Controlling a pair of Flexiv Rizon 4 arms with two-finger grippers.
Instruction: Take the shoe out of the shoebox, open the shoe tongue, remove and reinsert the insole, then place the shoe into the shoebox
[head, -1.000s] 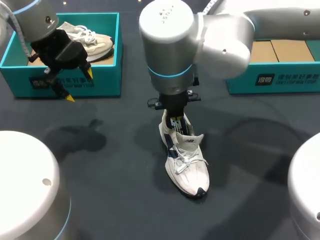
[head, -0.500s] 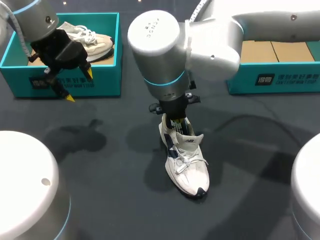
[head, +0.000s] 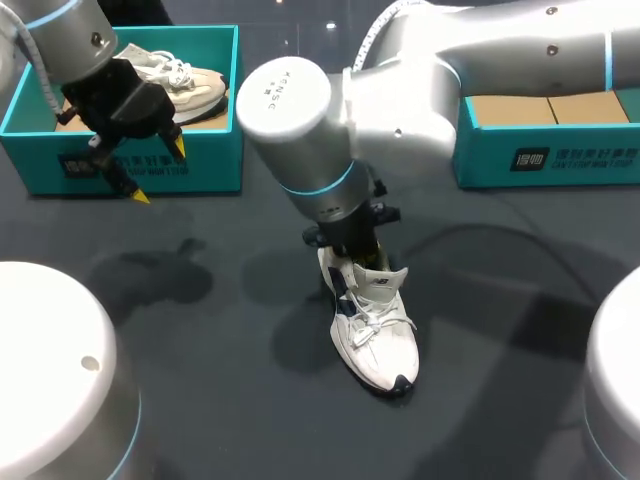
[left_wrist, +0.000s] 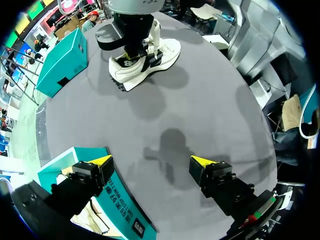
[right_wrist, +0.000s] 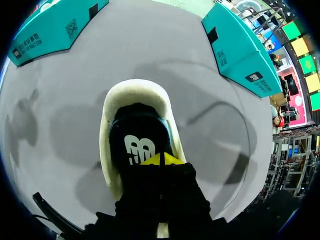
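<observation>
A white shoe (head: 375, 330) with navy trim stands on the dark table, toe toward the front edge. My right gripper (head: 352, 248) reaches down into its heel opening. In the right wrist view that gripper (right_wrist: 161, 159) is shut, yellow tips together, at the heel end of the black insole (right_wrist: 137, 145) with a white logo, inside the cream collar (right_wrist: 131, 91). Whether the tips pinch the insole I cannot tell. My left gripper (head: 157, 172) hangs open and empty in front of the teal shoebox (head: 215, 140) at the back left; from the left wrist view the shoe (left_wrist: 150, 60) lies far ahead of it (left_wrist: 151, 161).
A second pale shoe (head: 178, 78) lies in the back-left shoebox. Another teal box (head: 545, 160) with cardboard inside stands at the back right. Both boxes show beyond the shoe in the right wrist view (right_wrist: 55, 25) (right_wrist: 245, 55).
My right arm's wrist has swung leftward and tilted over, while its gripper stayed down in the shoe's heel. The shoe and my left arm have kept still.
</observation>
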